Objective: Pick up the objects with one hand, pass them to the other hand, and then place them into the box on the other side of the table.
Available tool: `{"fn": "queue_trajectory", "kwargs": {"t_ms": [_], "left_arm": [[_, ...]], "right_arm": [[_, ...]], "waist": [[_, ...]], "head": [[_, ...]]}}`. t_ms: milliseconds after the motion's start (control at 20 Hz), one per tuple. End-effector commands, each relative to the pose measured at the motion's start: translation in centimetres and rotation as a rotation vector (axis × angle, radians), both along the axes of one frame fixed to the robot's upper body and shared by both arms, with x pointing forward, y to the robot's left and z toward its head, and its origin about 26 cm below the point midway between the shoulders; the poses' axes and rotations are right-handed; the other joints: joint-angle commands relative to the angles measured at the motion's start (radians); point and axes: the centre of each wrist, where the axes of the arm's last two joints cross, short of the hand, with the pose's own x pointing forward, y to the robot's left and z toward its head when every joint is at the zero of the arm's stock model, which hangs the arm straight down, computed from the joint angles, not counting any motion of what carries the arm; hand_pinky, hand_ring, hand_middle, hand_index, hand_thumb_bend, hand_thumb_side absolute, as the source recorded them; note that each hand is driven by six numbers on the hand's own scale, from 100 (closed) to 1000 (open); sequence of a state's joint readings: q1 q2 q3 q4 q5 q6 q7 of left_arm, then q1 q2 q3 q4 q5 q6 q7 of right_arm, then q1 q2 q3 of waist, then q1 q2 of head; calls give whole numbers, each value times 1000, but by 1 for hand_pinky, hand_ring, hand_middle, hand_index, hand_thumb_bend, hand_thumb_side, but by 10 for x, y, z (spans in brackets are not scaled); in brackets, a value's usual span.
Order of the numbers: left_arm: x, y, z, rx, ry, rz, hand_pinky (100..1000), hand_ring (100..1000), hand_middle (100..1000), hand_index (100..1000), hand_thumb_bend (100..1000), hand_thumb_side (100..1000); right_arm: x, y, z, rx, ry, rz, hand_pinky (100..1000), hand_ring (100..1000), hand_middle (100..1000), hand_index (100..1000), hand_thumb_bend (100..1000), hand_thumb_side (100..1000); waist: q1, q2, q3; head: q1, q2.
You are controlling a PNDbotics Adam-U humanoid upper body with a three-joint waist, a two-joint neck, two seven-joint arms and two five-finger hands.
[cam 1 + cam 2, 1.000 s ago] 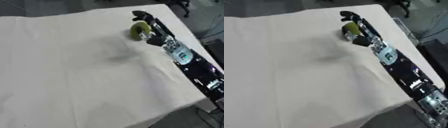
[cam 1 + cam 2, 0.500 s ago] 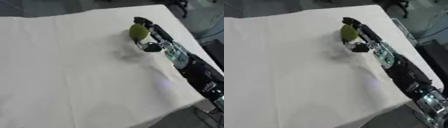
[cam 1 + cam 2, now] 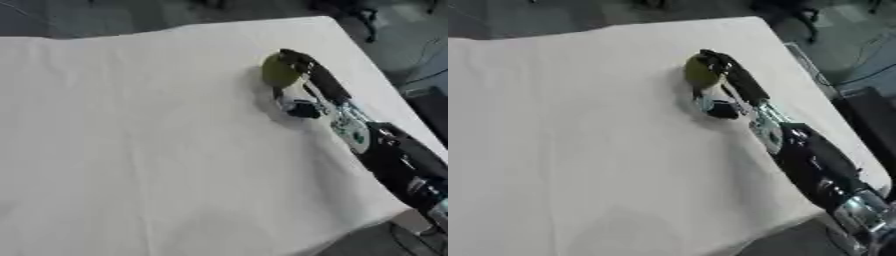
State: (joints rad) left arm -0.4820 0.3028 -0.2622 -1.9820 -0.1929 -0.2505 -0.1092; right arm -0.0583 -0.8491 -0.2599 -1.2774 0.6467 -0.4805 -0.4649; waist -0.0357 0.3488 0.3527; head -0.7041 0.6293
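- Left eye view: the right hand [image 3: 308, 80] reaches in from the lower right, its black and silver arm [image 3: 385, 155] lying slantwise over the right part of the table [image 3: 131, 150].
- Its fingers curl over the far side of a round olive-green object [image 3: 280, 71], with the thumb below it near the wrist, so the hand is gripping the object.
- The object is in the far right part of the white cloth, near the right edge but not over it; I cannot tell whether it touches the cloth or is just above it.
- A shadow lies on the cloth just left of and below the hand.
- To the left of the hand the white cloth runs wide and bare to the left border of the view.
- The right table edge slants from the far corner down toward the lower right; beyond it is dark floor [image 3: 411, 60].
- Right eye view: the same hand [image 3: 730, 75] and green object [image 3: 701, 71] sit a little further left.
- More of the forearm [image 3: 820, 167] shows, crossing the right table edge at the lower right.
- The far edge of the table runs along the top, dark floor behind it.
- The left hand shows in neither view.
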Motion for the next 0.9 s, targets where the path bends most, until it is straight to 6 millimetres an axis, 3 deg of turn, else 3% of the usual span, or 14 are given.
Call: {"fn": "queue_trajectory", "kwargs": {"t_ms": [50,350,900], "left_arm": [[-3,-1,6,3,-28,-8,649,371,762,967,100,733],[-4,-3,5,7,-29,-15,650,372,762,967,100,732],[-4,-3,4,4,-14,-12,655,374,761,967,100,730]], "right_arm": [[-4,-12,14,-29,-1,-38,951,881,876,903,100,429],[-5,-14,10,-25,33,-65,897,766,711,758,100,111],[-10,-13,4,71,-206,-251,760,451,303,320,100,100]], "waist": [[0,-12,2],[0,-12,6],[-7,-17,7]], "head": [[-9,-19],[-15,-21],[-19,-23]]}}
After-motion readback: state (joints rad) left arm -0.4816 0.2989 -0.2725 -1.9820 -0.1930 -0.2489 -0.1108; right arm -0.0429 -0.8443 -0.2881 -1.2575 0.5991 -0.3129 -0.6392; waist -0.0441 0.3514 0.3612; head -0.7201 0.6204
